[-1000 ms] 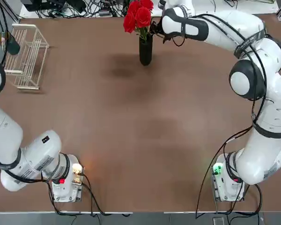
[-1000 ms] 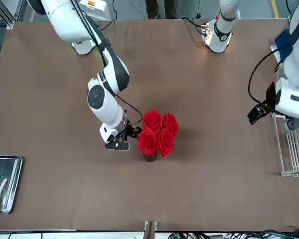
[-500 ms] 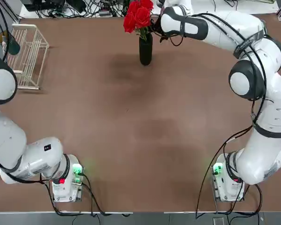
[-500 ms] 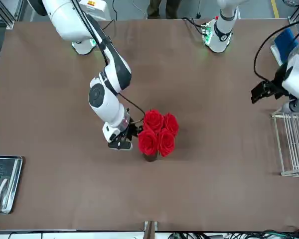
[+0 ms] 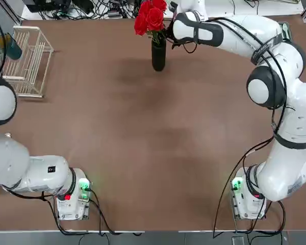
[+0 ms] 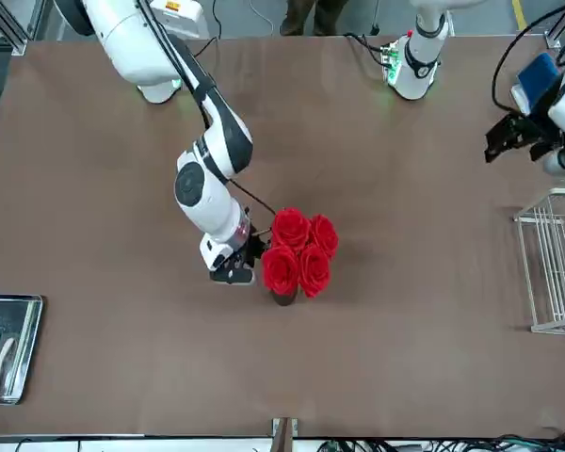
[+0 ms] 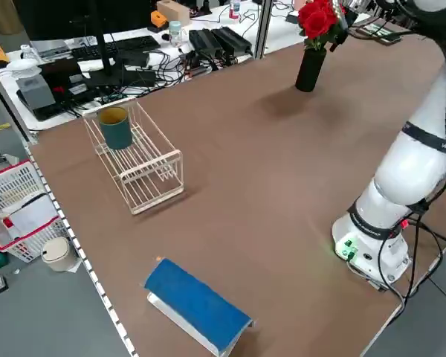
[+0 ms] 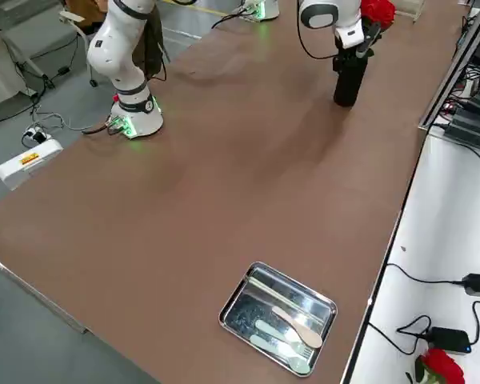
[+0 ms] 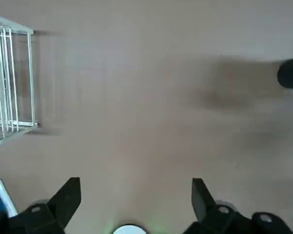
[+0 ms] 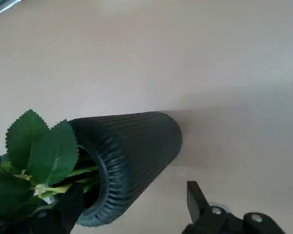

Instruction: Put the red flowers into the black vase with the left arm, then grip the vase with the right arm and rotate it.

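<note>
The black vase stands upright at the far middle of the table, with the red flowers in it, their stems inside the mouth. My right gripper is at the vase's upper part, on the robot's right side of it. In the right wrist view the ribbed vase lies between the two spread fingers, one finger close to the rim and the other a small gap away; the right gripper is open. My left gripper hangs open and empty above the table's left side, near the wire rack.
A white wire rack with a dark teal cup stands at the far left. A metal tray with spoons lies at the far right corner. A blue block lies near the left edge.
The left arm has pulled back from beside the rack toward its own base. The right gripper has edged closer to the vase, around its top.
</note>
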Available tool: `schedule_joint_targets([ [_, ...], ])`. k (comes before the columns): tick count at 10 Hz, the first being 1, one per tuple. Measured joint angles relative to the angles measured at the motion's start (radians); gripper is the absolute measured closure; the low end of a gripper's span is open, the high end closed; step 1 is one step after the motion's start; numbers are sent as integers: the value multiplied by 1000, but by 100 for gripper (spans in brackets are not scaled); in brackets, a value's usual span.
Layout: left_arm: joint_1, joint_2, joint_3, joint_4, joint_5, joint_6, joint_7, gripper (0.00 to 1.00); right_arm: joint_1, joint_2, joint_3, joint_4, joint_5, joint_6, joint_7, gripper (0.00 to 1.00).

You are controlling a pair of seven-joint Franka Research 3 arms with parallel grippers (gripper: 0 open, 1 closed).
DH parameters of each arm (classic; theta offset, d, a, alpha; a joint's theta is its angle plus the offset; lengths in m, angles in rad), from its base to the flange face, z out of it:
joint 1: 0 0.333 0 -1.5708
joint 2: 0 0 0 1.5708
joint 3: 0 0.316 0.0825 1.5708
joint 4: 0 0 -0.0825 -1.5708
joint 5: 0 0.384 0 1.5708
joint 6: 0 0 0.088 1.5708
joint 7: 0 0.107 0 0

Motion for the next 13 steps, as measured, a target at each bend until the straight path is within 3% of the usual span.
schedule_joint_targets([
  [2,-23,-5,35,-24,-10,0,11,0,0,0,0,0,0,1,0,29],
  [4,-24,-2,61,-37,-9,-11,39,0,0,1,0,0,0,1,0,37],
  [6,-21,7,113,-48,-9,-11,74,0,1,2,0,1,0,1,0,51],
  [8,-28,24,113,-49,-9,-6,78,0,1,2,0,1,0,1,-1,66],
  [13,-35,29,103,-85,-9,83,70,0,6,11,0,2,-6,-6,-7,74],
])
